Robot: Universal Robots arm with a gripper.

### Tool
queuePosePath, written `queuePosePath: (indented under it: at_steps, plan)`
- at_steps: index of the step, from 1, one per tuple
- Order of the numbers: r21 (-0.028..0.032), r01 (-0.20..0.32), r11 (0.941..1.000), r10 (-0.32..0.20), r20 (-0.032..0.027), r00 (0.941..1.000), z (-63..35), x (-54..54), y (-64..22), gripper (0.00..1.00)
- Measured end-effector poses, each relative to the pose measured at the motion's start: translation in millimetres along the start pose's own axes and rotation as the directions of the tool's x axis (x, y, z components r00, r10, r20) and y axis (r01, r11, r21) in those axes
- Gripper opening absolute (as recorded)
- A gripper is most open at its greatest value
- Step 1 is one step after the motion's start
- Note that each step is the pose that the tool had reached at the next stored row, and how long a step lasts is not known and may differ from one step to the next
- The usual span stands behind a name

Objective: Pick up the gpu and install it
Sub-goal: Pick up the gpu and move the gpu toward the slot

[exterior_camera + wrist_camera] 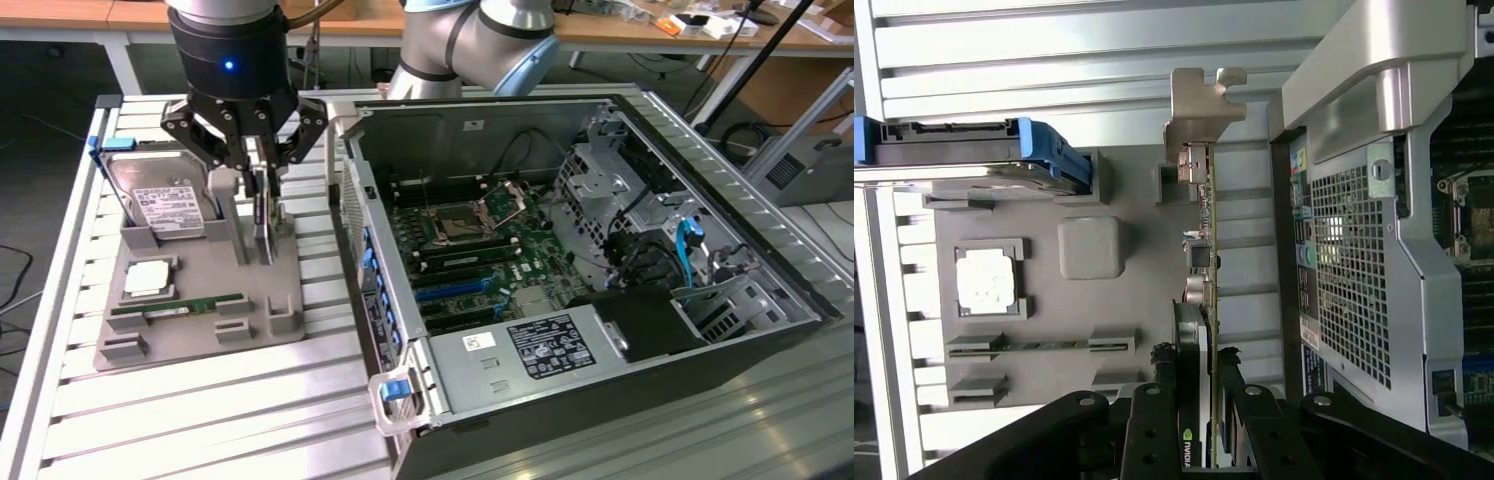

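**Gripper** (262, 198): one, fingers pinched on the gpu's top edge.
**gpu** (271, 230): one, upright on edge in the grey holder tray (200, 335).
**Tray, other contents:** one hard drive (167, 205), propped upright; one processor chip (147, 281), flat; one green memory stick (180, 305), lying in its slot.
**Computer case** (694, 140): one, side open, motherboard (494, 235) inside, just beside the tray at the exterior view's right.
**Bench** (200, 420): slatted, carries all.
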State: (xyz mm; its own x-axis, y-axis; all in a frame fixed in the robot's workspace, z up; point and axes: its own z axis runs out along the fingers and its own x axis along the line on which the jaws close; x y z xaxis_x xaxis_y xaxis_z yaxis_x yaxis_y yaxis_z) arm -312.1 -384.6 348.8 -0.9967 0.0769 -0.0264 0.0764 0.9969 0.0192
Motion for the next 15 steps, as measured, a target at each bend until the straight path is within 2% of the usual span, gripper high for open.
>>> queuePosePath:
  at_steps: [15]
  plan:
    - [0.0000, 0.000, 1.0000, 0.000, 0.0000, 1.0000, -5.8, -0.2, 0.1, 0.27]
